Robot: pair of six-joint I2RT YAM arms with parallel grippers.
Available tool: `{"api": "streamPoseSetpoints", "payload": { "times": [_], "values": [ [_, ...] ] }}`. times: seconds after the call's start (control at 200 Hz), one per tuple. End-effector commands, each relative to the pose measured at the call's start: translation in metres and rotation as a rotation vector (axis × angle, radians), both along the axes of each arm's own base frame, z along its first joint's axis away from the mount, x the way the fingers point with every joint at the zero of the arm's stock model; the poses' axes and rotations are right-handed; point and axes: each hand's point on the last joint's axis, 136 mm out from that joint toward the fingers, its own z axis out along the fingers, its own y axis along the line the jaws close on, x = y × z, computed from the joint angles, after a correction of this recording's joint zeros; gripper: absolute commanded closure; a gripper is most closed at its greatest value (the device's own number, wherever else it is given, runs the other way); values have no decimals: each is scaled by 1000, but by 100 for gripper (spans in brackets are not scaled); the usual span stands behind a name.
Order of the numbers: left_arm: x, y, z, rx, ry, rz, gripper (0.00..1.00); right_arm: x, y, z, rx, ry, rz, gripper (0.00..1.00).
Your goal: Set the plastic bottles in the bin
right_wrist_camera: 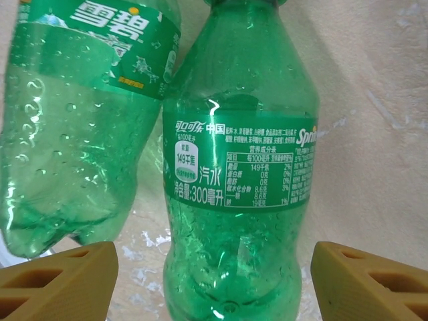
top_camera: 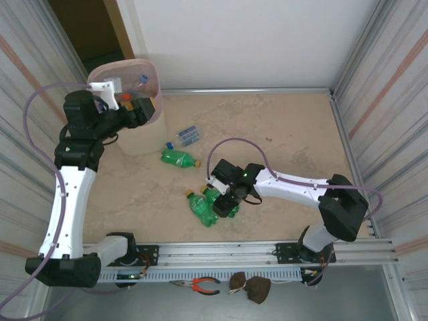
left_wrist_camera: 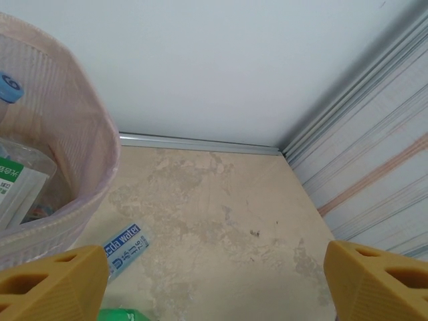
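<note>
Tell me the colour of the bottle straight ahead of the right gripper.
Green bottle, white-printed green label; clearest in the right wrist view.

From above, behind the arm bases point(top_camera: 127, 251), one camera takes the whole table point(top_camera: 287, 134). The left wrist's faces the far right corner past the bin point(left_wrist_camera: 87, 154); the right wrist's sits close over two green bottles point(right_wrist_camera: 234, 200)

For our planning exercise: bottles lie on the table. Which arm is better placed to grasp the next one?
Right. The right gripper hangs open over the green bottles, one lying between its fingers. The left gripper is over the bin, away from them.
</note>
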Motion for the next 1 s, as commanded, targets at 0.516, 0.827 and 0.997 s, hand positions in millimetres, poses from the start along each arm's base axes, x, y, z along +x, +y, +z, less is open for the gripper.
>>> {"api": "streamPoseSetpoints", "payload": {
  "times": [0.516, 0.827, 0.997],
  "values": [
    [4, -25, 3, -29, -17, -80, 13, 10, -3, -52, -30, 100, -35, 28],
    [7, -27, 1, -33, -13, -88, 13, 22, -26, -60, -130, 53, -198, 32],
    [8, -28, -2, -33, -7, -93, 13, 22, -37, -56, -133, 46, -307, 41]
  ]
}}
